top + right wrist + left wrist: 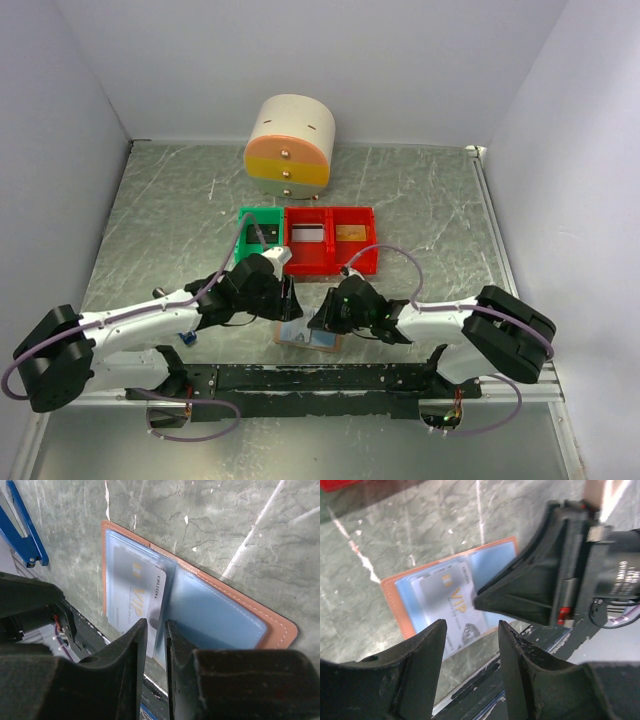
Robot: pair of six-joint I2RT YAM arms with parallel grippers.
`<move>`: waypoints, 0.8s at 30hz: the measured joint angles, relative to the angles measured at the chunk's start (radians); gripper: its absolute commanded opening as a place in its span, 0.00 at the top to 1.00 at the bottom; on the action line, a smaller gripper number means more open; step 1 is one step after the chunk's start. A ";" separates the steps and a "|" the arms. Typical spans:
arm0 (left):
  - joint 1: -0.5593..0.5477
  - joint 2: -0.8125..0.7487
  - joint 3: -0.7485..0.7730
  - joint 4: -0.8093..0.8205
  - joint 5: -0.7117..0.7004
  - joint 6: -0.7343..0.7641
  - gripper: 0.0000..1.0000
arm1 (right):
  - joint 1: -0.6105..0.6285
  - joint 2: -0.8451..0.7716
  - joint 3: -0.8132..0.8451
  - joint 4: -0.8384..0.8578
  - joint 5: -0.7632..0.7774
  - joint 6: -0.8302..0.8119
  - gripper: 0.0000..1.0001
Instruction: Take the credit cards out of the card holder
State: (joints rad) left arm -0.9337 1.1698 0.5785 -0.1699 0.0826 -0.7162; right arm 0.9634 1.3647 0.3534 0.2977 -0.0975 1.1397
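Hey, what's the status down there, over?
Left claw open, hovering over card holder. Right claw barely open, astride credit card edge. Card sticking partly out of pocket. Nothing blocking.

Your left arm [130, 325] stretches from its base at the near left toward the middle, and your right arm [440, 320] mirrors it from the near right, so the two wrists come close together at the near centre. Both wrists are pitched down. Your left gripper [471, 627] has its jaws clearly apart with nothing between them. Your right gripper [156, 625] shows only a narrow gap between its fingers, and it sits just beside the left fingertips.
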 measured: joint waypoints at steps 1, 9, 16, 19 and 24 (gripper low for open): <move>-0.001 -0.005 0.000 0.019 0.007 -0.001 0.44 | -0.001 0.008 0.000 0.008 -0.005 0.000 0.83; -0.014 0.131 0.000 0.051 0.027 0.001 0.55 | -0.002 0.048 0.003 0.045 -0.015 0.027 1.00; -0.027 0.213 0.030 0.042 0.027 0.006 0.57 | -0.005 0.045 -0.006 0.063 -0.019 0.031 1.00; -0.027 0.229 0.044 0.036 0.026 0.006 0.58 | -0.010 0.022 -0.011 0.053 -0.020 0.030 1.00; -0.031 0.240 0.060 0.024 0.017 0.006 0.58 | -0.037 -0.015 -0.040 0.053 -0.053 0.030 1.00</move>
State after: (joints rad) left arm -0.9642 1.4101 0.6384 -0.1455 0.0994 -0.7101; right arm 0.9264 1.3495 0.3134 0.3511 -0.1505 1.1698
